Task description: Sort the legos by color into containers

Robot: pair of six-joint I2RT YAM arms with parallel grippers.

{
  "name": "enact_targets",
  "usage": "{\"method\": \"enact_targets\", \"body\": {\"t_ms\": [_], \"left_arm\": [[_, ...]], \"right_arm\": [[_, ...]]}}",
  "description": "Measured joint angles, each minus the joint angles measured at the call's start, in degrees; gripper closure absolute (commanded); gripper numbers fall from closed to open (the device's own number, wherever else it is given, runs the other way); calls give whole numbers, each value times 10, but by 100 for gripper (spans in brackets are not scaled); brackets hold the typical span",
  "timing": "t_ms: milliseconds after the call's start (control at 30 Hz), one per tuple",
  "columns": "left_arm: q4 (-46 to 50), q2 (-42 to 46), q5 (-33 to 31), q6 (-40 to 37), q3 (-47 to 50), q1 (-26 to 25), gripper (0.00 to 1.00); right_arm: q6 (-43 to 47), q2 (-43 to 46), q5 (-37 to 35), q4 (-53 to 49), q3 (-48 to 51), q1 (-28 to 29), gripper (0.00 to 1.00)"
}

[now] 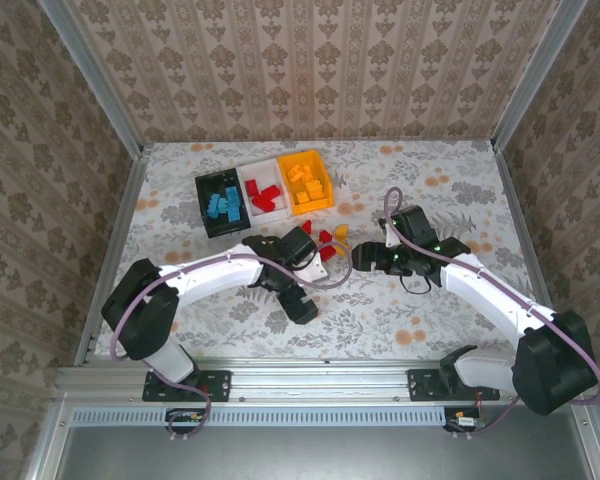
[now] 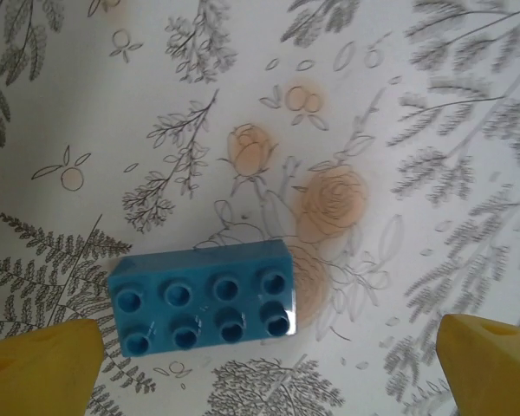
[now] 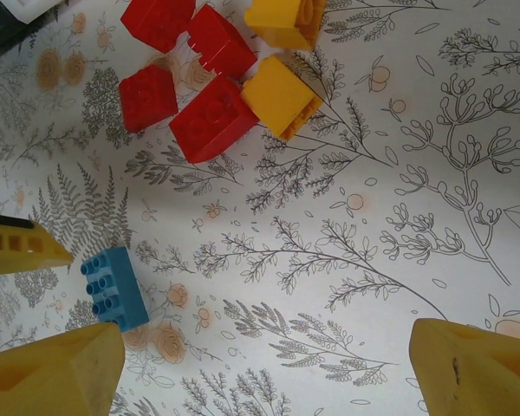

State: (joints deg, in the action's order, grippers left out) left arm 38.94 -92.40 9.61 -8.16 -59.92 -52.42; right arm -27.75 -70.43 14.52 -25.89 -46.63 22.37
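Hovering over a blue lego, left fingers splayed; right fingers likewise apart.

End effectors agape: left, right

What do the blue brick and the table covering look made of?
Blue brick: likely hard moulded plastic, smooth and slightly glossy, with a bright glint near one corner stud. Table covering: printed floral sheet, matte; cloth or vinyl, cannot tell.

The containers stand in a row behind the loose legos on the table.
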Motion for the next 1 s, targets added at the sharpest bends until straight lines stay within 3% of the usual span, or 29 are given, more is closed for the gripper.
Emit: {"method": "enact_targets", "body": {"t_ms": [633,1000], "left_arm": [[-7,-77,-83,42,3,-30,4],[10,-104,-89,62,-33,-30,35]], "right_arm": [[2,0,-3,0,0,0,11],[2,11,-4,0,4,0,10]]}}
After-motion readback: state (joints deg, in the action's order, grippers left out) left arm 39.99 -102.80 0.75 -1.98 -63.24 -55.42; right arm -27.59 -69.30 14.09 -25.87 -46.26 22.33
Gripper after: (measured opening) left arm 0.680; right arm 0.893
